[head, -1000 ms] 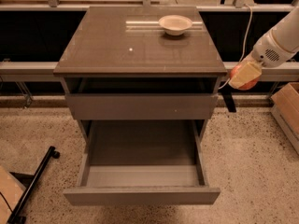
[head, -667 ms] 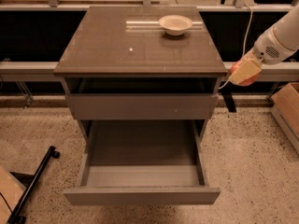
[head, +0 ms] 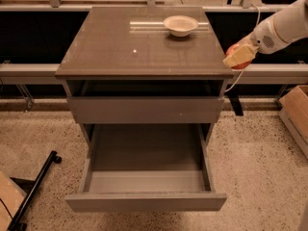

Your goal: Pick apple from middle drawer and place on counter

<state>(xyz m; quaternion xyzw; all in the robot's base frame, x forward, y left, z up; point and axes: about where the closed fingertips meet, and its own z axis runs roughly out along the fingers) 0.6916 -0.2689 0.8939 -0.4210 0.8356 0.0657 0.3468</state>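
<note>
Nearest, the drawer (head: 144,202) stands pulled fully out toward the camera. Its floor is bare, which fits a drawer whose contents have been lifted out. Just above and behind it, the taller drawer front (head: 144,110) stands partly open, but nothing blocks the way up to the top.

Farther back, the worktop (head: 110,47) spreads wide and glossy, with only a small white speck (head: 134,51) near its middle.

At the right edge of that top, roughly level with the surface, the gripper (head: 239,57) hangs at the end of the white arm (head: 284,25), which reaches in from the right. It is pinching the apple (head: 234,49), whose red skin shows behind the tan finger pad. The apple sits beside the slab's near right corner, about at its edge and not resting on it. That looks like the carry stage, with the fruit brought around the side of the cabinet so it clears the overhanging edge. Placing it should call for a short move left over the surface and then a gentle lowering.

Farthest, a white bowl (head: 180,24) rests near the back of the top, well apart from the gripper, which leaves the near right area free for the apple.
</note>
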